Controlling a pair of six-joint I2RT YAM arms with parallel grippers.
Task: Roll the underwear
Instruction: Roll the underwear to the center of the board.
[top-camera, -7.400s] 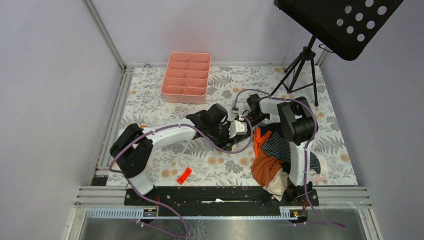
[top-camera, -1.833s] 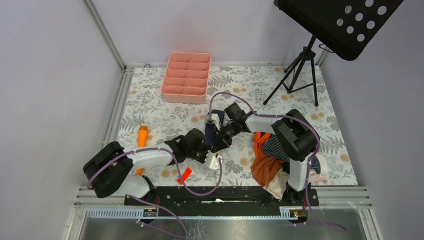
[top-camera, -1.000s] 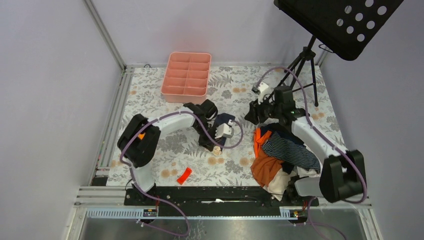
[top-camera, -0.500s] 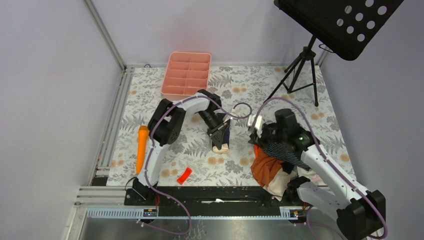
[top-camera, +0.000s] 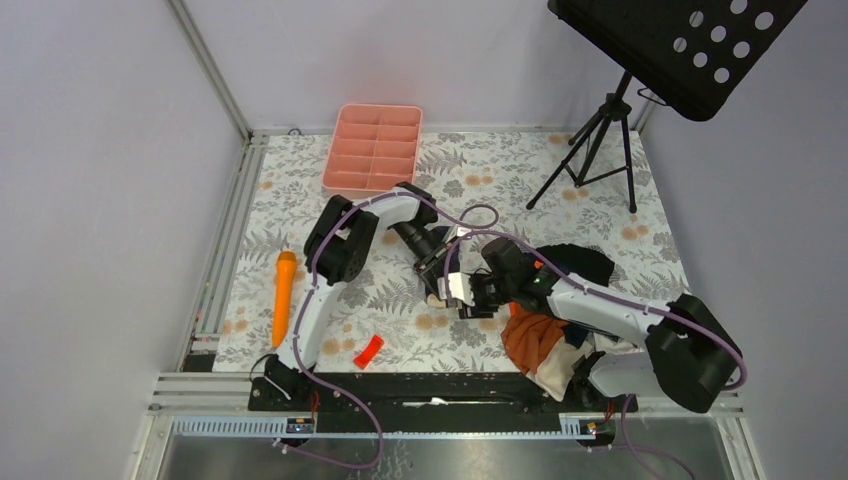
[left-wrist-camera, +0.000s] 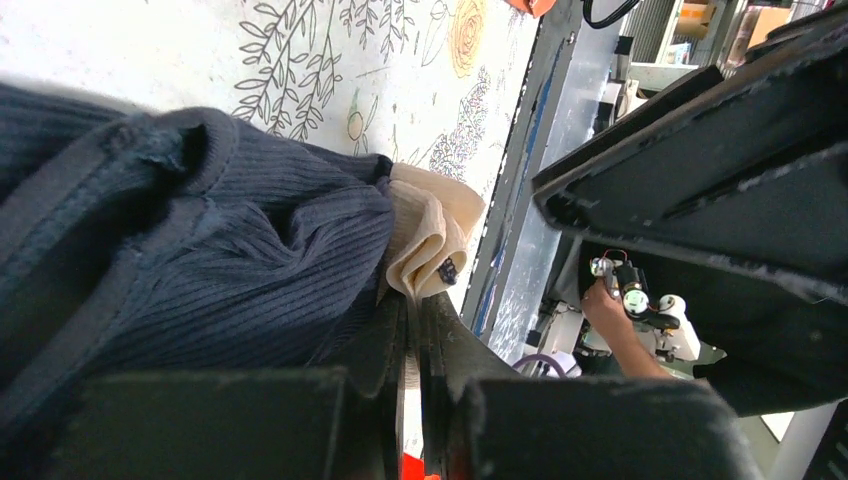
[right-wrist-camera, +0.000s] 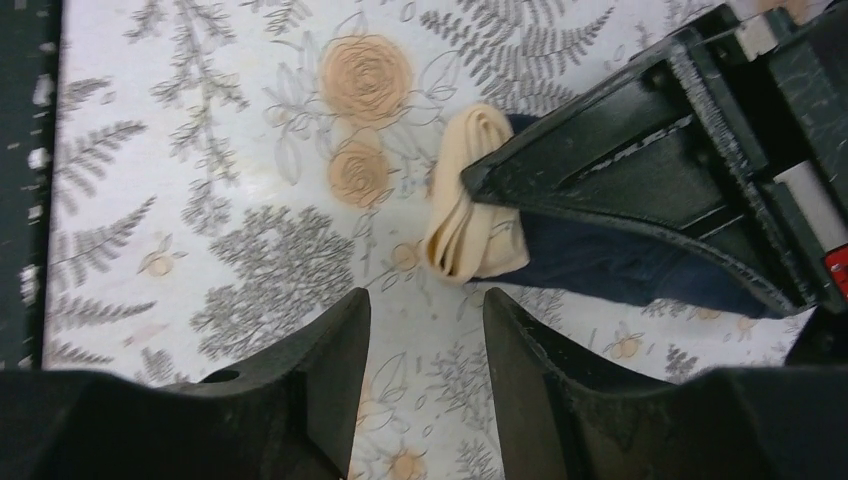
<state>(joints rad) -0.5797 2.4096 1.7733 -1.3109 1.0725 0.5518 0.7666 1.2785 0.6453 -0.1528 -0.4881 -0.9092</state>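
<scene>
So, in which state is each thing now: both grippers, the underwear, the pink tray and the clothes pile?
left gripper: shut, pinching the tan waistband.
right gripper: open, above the table beside the underwear, holding nothing.
underwear: bunched on the table, waistband folded.
pink tray: upright, every compartment empty.
clothes pile: heaped, unrolled.

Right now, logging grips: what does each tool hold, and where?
Left tool pinches the briefs at the tan waistband; right tool holds nothing.
</scene>
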